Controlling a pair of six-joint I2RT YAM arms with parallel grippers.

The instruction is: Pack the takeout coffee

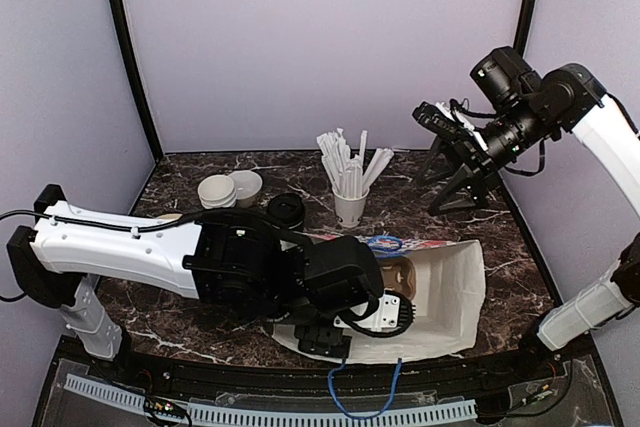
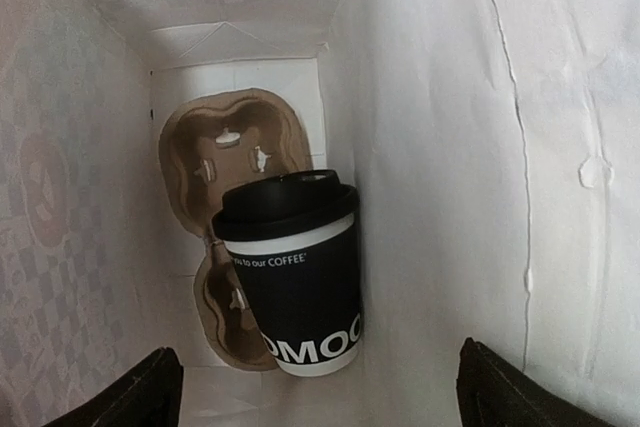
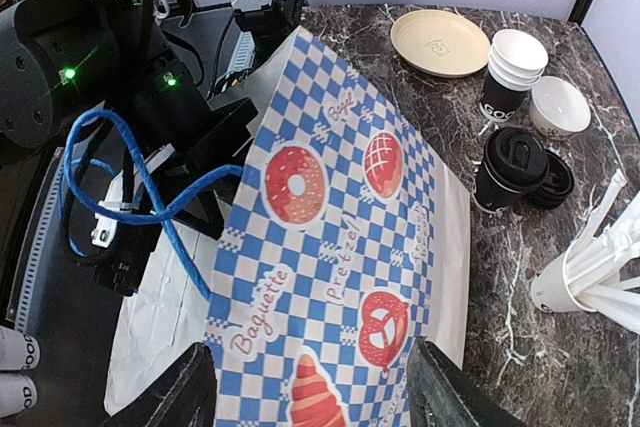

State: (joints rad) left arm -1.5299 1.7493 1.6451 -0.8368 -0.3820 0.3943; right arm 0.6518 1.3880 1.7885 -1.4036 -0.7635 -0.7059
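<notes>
The takeout coffee (image 2: 297, 282), a black paper cup with a black lid and white lettering, rests inside the white paper bag (image 2: 480, 147). It leans against a brown cardboard cup carrier (image 2: 235, 152) at the bag's bottom. My left gripper (image 2: 320, 392) is open inside the bag, with the cup ahead of the fingertips and between their lines, untouched. In the top view the bag (image 1: 450, 287) stands upright with my left arm (image 1: 250, 262) reaching into it. My right gripper (image 3: 315, 397) is open and empty, held high above the bag's blue checkered side (image 3: 330, 227); it also shows in the top view (image 1: 442, 125).
On the table behind the bag are a second lidded black cup (image 3: 510, 169), a low stack of black lids (image 3: 553, 182), stacked lidless cups (image 3: 512, 77), a white bowl (image 3: 558, 105), a plate (image 3: 440, 42) and a white straw cup (image 1: 350, 205). A blue cord handle loops near the bag's mouth.
</notes>
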